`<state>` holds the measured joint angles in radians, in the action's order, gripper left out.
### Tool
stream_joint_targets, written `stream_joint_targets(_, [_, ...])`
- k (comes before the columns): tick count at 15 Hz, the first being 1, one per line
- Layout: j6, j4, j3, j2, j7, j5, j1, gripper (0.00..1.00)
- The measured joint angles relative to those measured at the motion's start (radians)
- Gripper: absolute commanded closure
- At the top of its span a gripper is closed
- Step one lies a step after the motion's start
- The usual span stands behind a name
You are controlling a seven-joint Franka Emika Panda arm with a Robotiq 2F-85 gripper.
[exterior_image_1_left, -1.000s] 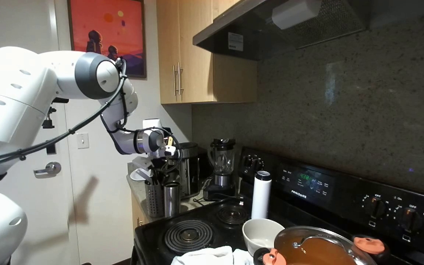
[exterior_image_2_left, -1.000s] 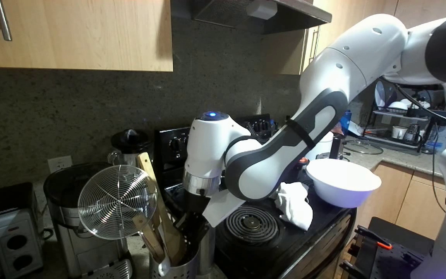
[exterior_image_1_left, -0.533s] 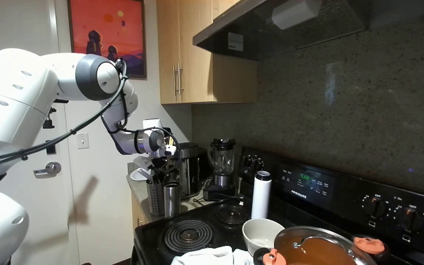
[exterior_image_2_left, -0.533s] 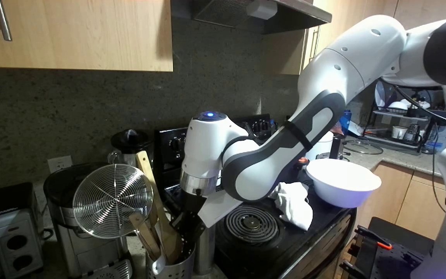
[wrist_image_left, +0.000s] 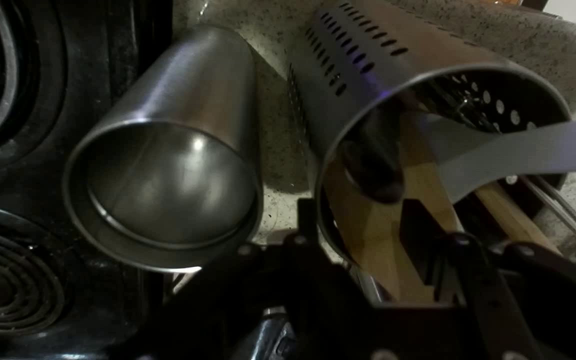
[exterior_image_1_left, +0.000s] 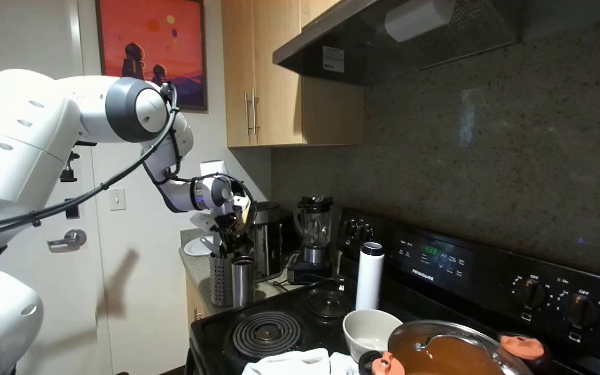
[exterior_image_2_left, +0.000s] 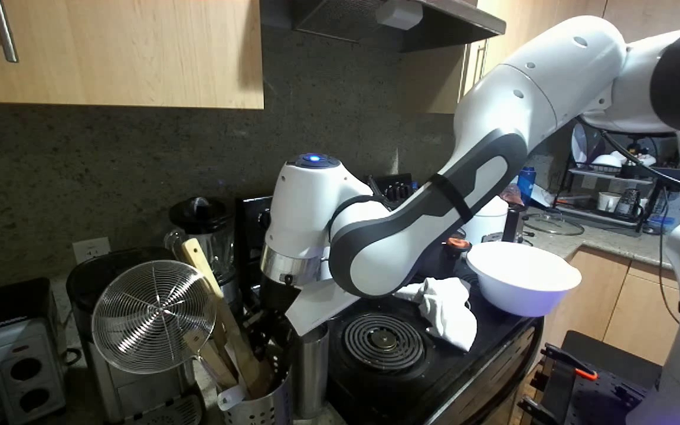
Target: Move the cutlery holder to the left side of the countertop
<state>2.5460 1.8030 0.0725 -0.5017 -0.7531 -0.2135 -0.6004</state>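
Observation:
The cutlery holder is a perforated grey metal cup. It stands upright on the speckled grey countertop [exterior_image_1_left: 195, 266] in an exterior view [exterior_image_1_left: 220, 284] and shows partly, cut by the lower edge, in an exterior view [exterior_image_2_left: 264, 413]. In the wrist view the holder [wrist_image_left: 358, 55] is at upper right, with wooden, metal and grey-white utensils inside. My gripper [wrist_image_left: 361, 217] is open at its mouth. One finger is outside the rim, on the steel cup's side; the other is over the mouth among the utensils. Contact cannot be told. The fingers are partly hidden in an exterior view [exterior_image_2_left: 263, 333].
A smooth steel cup [wrist_image_left: 203, 85] stands close beside the holder, next to the black stove [exterior_image_1_left: 216, 338]. A wire strainer [exterior_image_2_left: 157, 316] leans out of the holder. A coffee machine [exterior_image_2_left: 133, 354], blender [exterior_image_1_left: 314, 229] and toaster oven [exterior_image_2_left: 15, 354] stand near. A white plate [exterior_image_1_left: 196, 247] lies behind.
The gripper has risen and shifted a little toward the coffee machine. The strainer and wooden utensils have swung the same way. The holder has shifted slightly.

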Motion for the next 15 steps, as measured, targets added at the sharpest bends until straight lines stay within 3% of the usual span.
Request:
stream_joint_targets(3, [0.000, -0.011, -0.009, 0.000, -0.007, -0.012, -0.011, 0.00])
stream_joint_targets(15, [-0.010, -0.040, -0.016, 0.068, -0.023, -0.017, 0.011, 0.00])
